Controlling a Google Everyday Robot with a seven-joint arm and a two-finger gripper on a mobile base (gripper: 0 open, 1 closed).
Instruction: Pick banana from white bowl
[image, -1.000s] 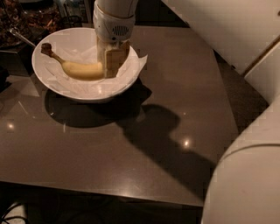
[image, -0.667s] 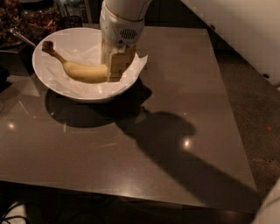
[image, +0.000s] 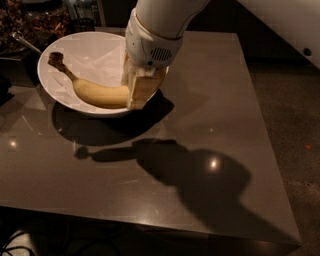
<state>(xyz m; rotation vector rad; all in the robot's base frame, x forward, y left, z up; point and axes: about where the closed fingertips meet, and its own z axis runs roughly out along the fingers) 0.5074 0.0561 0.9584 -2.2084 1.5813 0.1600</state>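
Gripper (image: 134, 99) above right side of the glossy round white bowl (image: 56, 94), flat tan fingers (image: 145, 87) clamped on the right end of 1 curved yellow banana (image: 97, 94) (dark stem far-left). Smooth brown table (image: 220, 115).

No readable text or label, as far as I can tell; the gripper (image: 136, 99) is above the white bowl (image: 43, 76).

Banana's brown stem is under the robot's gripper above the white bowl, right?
No. The camera view shows the curved yellow banana above the round white bowl with its brown stem at the far left; the gripper is at its other end.
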